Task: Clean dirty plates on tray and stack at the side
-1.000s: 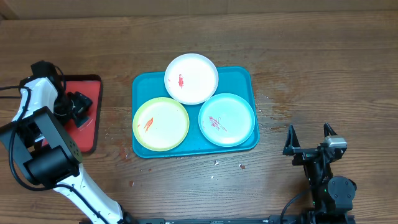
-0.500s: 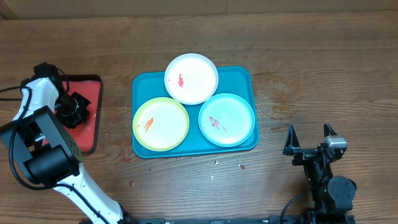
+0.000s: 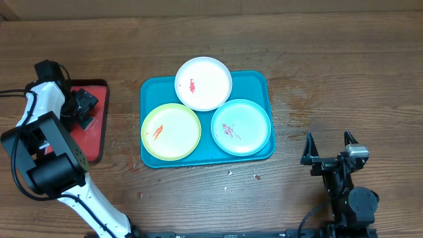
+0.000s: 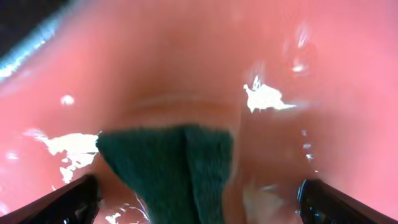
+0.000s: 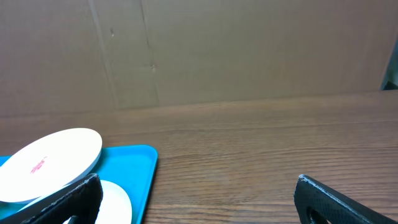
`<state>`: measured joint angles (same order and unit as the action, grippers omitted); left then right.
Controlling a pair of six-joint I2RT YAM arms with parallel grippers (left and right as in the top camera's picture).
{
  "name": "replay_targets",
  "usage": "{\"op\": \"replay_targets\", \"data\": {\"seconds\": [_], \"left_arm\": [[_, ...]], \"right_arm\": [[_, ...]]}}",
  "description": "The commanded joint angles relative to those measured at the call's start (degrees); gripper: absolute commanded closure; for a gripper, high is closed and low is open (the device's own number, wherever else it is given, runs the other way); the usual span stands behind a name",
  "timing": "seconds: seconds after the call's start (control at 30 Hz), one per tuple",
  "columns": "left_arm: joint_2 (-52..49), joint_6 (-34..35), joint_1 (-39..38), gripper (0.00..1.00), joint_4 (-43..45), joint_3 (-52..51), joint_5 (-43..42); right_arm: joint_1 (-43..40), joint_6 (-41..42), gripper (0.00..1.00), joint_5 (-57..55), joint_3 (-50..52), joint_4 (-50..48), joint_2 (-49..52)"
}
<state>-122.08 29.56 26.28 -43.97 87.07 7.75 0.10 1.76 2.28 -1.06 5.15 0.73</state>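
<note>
Over the green sponge (image 4: 168,162) in the red tray (image 4: 186,56) the left gripper (image 4: 196,190) gapes empty; the right gripper (image 3: 328,147) idles open; smeared plates (image 3: 203,82) sit on the teal tray (image 3: 261,82). An off-centre pinch could drop the sponge

The left arm (image 3: 46,155) rises from the near left corner of the bench (image 3: 330,59), its white link bending up along the left edge and folding back at the wrist, so that the left pincer (image 3: 82,106) points down and to the right, low over the surface. In the left wrist view its two dark fingers (image 4: 68,199) sit in the bottom corners, spread wide. The right arm (image 3: 350,192) is tucked at the near right edge, with the right pincer (image 3: 328,140) held level and aimed at the far side, jaws parted, and nothing between them.
</note>
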Motion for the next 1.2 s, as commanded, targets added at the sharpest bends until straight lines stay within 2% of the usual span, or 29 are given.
{"op": "replay_targets", "data": {"seconds": [0.0, 0.07, 0.1, 0.17, 0.2, 0.23, 0.27, 0.3, 0.33, 0.4, 0.43, 0.47, 0.53, 0.7, 0.83, 0.87, 1.0, 1.1, 1.13, 1.17], "left_arm": [[-1.38, -2.05, 0.33, 0.00, 1.88, -0.87, 3.41], [-1.40, -3.02, 0.35, 0.01, 2.71, -0.87, 3.39], [-1.40, -2.99, 0.33, 0.07, 2.75, -0.87, 3.39], [-1.40, -2.99, 0.35, 0.30, 2.67, -0.87, 3.39], [-1.40, -2.99, 0.35, 0.44, 2.64, -0.90, 3.39], [-1.40, -2.99, 0.33, 0.66, 2.62, -0.90, 3.37], [-1.40, -2.95, 0.33, 0.79, 2.45, -0.90, 3.34], [-1.40, -2.97, 0.33, 0.92, 2.23, -0.90, 3.34], [-1.40, -2.97, 0.33, 0.96, 1.86, -0.90, 3.34], [-1.40, -2.95, 0.33, 0.94, 1.16, -0.90, 3.15], [-1.40, -2.97, 0.33, 0.81, 0.63, -0.90, 3.15], [-1.40, -2.97, 0.33, 0.58, 0.00, -0.90, 3.13], [-1.40, -2.97, 0.33, 0.00, -1.73, -0.90, 3.10], [-1.40, -2.97, 0.33, 0.00, -6.99, -0.90, -2.84], [-1.40, -2.95, 0.33, 0.58, -9.01, -0.90, -9.70], [-1.40, -2.93, 0.33, 0.67, -9.22, -0.90, -11.17], [-1.40, -2.54, 0.33, 0.93, -9.29, -0.90, -12.94], [-1.40, -2.54, 0.33, 0.96, -9.07, -0.90, -12.90], [-1.40, -2.54, 0.35, 0.85, -8.94, -0.90, -12.83], [-1.40, -2.56, 0.35, 0.60, -8.92, -0.87, -12.66]], "right_arm": [[0.22, 0.35, 0.00, -0.55, 0.59, -0.39, -0.46], [0.22, 0.35, 0.00, -0.55, 0.59, -0.39, -0.46], [0.22, 0.35, 0.00, -0.55, 0.59, -0.39, -0.46], [0.22, 0.35, 0.00, -0.57, 0.59, -0.39, -0.46], [0.22, 0.35, 0.00, -0.55, 0.59, -0.39, -0.46], [0.22, 0.35, 0.00, -0.55, 0.57, -0.39, -0.46], [0.22, 0.35, 0.00, -0.57, 0.59, -0.39, -0.46], [0.22, 0.37, 0.00, -0.57, 0.59, -0.39, -0.46], [0.22, 0.35, 0.00, -0.55, 0.59, -0.39, -0.46], [0.22, 0.35, 0.00, -0.55, 0.59, -0.39, -0.46], [0.22, 0.35, 0.00, -0.57, 0.59, -0.39, -0.46], [0.22, 0.35, 0.00, -0.55, 0.59, -0.39, -0.46], [0.22, 0.35, 0.00, -0.55, 0.59, -0.39, -0.46], [0.22, 0.35, 0.00, -0.57, 0.59, -0.39, -0.46], [0.22, 0.35, 0.00, -0.55, 0.59, -0.39, -0.46], [0.22, 0.35, 0.00, -0.55, 0.59, -0.39, -0.46], [0.22, 0.35, 0.00, -0.55, 0.59, -0.39, -0.46], [0.22, 0.35, 0.00, -0.57, 0.59, -0.39, -0.46], [0.22, 0.35, 0.00, -0.55, 0.59, -0.39, -0.46], [0.22, 0.35, 0.00, -0.57, 0.59, -0.42, -0.46]]}}
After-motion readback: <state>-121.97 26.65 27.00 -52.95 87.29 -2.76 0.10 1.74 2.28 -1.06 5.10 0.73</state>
